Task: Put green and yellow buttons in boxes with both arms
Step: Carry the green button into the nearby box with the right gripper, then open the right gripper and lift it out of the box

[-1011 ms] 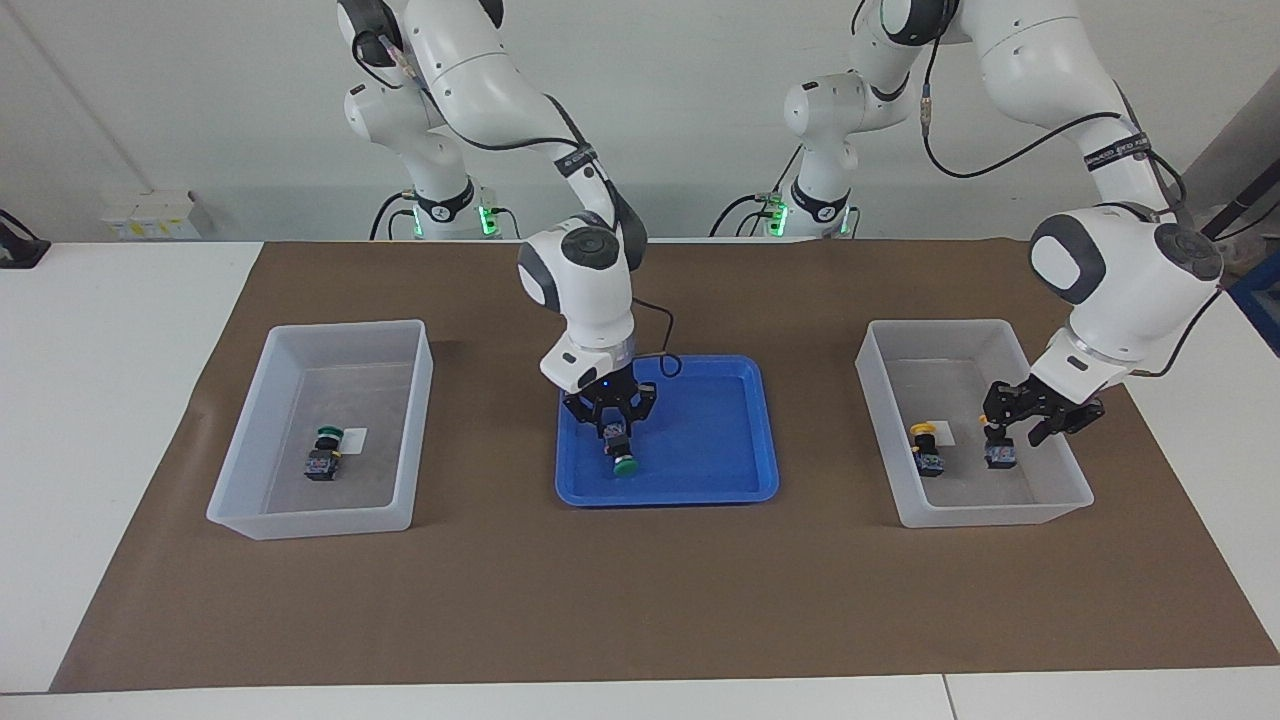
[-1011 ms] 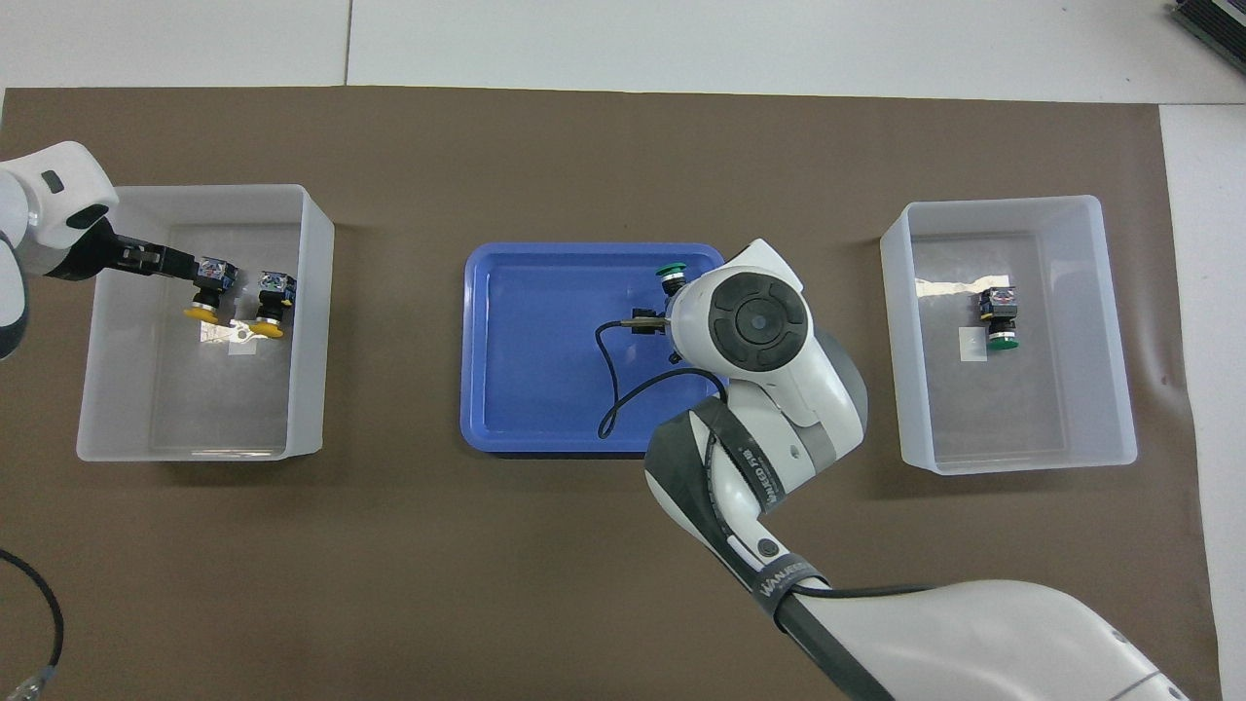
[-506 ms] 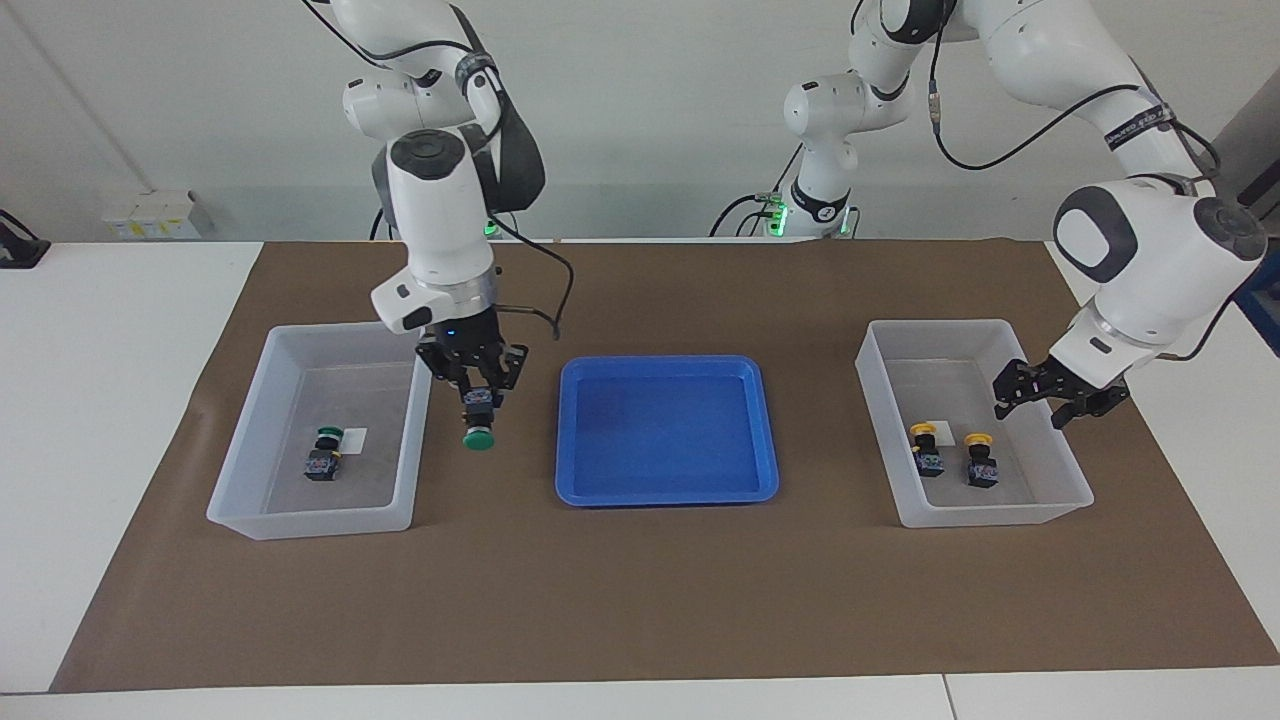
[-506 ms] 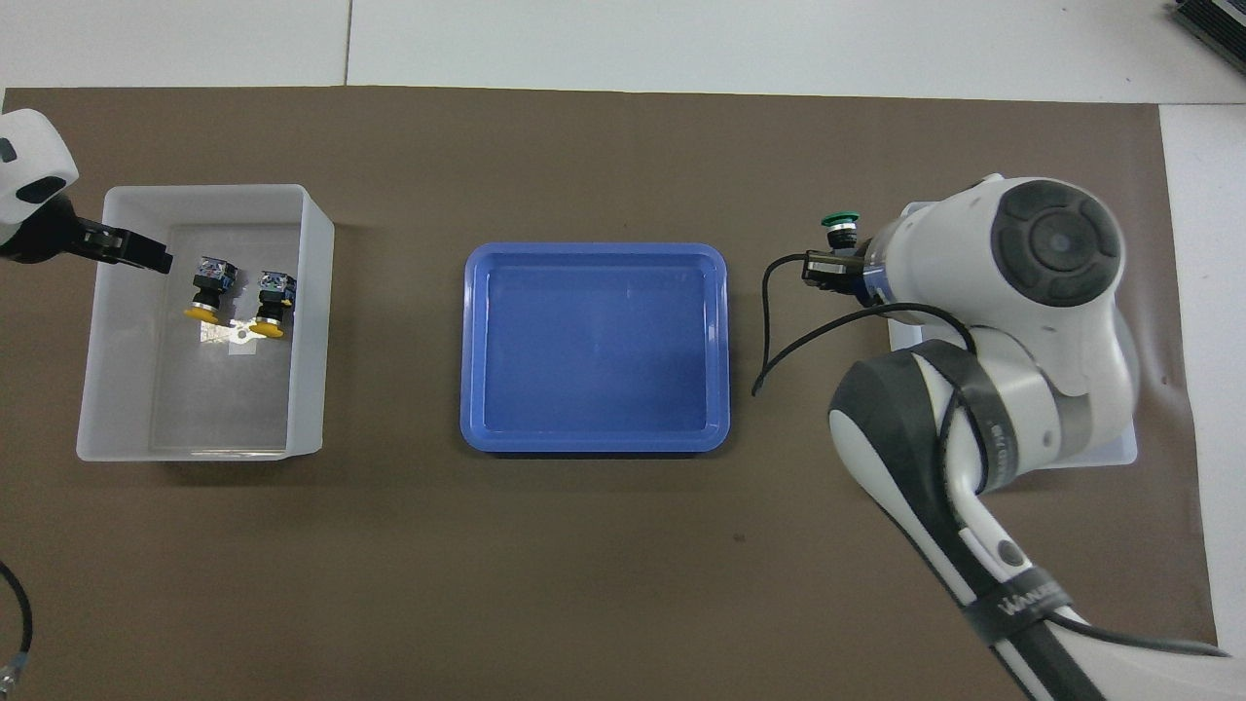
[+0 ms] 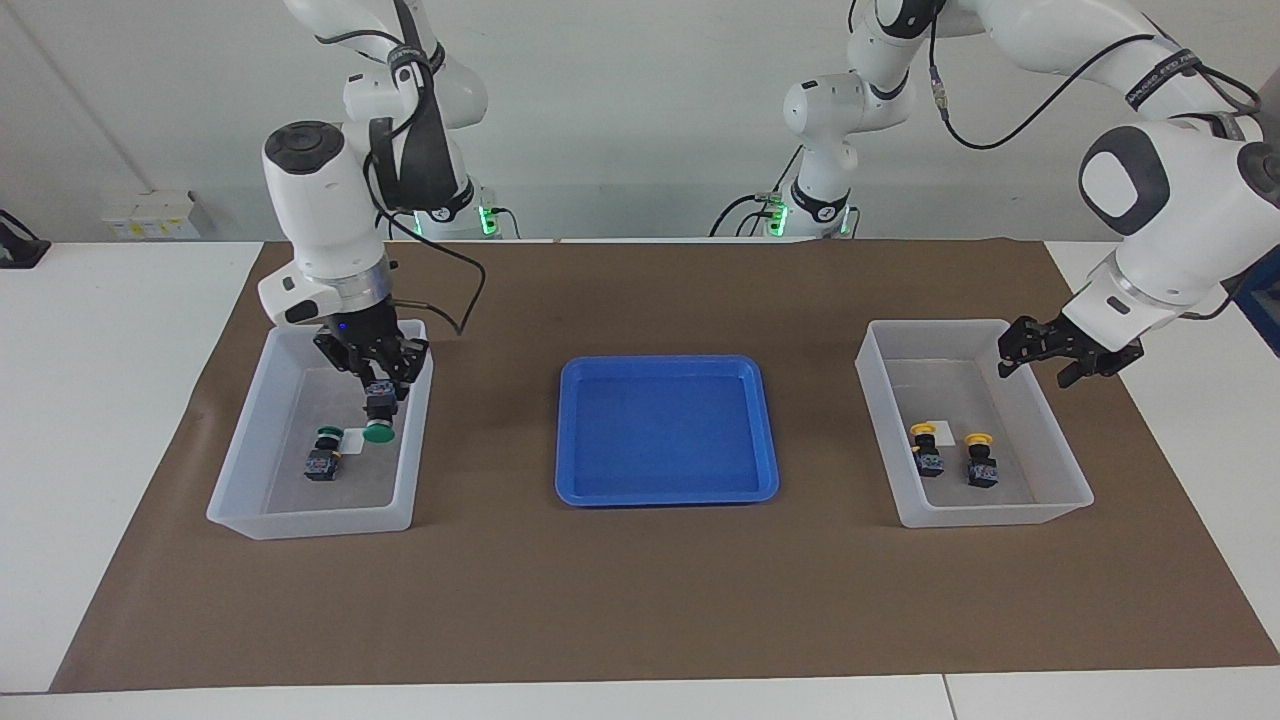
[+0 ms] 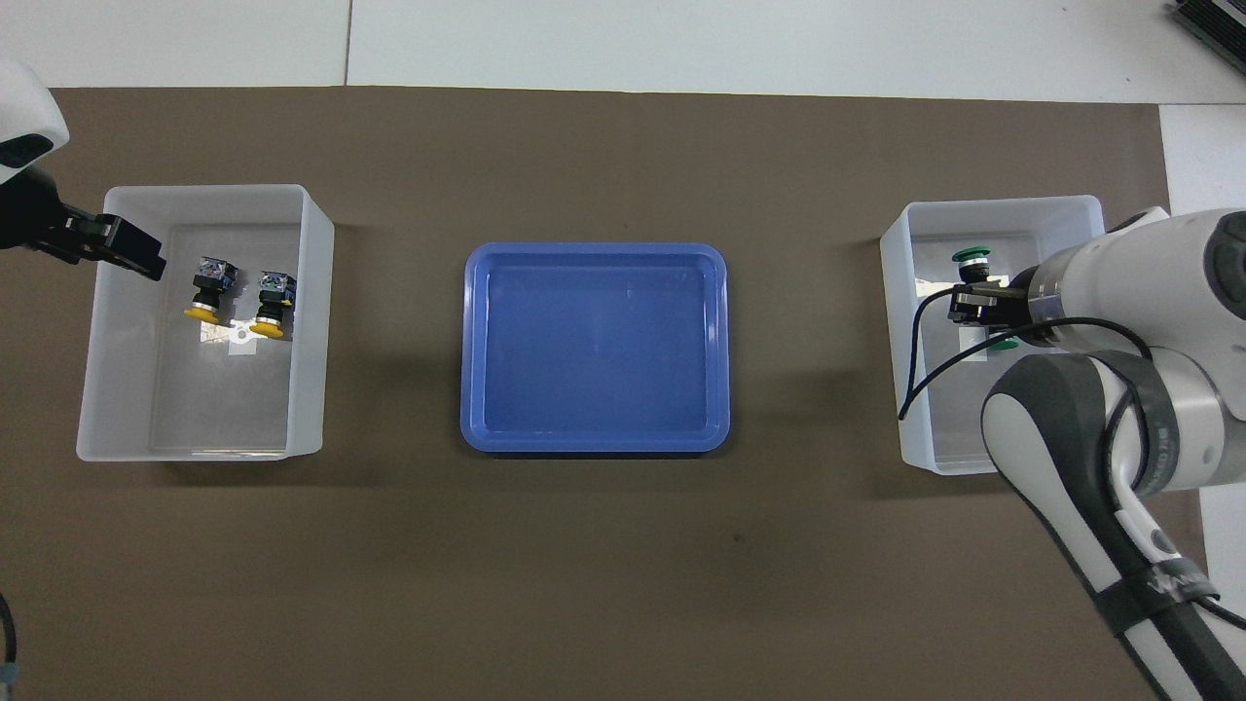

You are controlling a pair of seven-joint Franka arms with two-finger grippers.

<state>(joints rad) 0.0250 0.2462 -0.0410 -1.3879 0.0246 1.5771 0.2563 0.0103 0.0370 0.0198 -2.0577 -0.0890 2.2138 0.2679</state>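
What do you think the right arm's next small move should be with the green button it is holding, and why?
Probably lower it a little and release. The right gripper is shut on a green button, cap sideways, over the box at the right arm's end, beside the other green button lying there. The blue tray holds nothing, both yellow buttons are boxed, and the left gripper waits open.

Room inside the box (image 5: 300,520) is narrowed by a resting green button (image 5: 324,453); the blue tray (image 5: 667,492) lies unobstructed.
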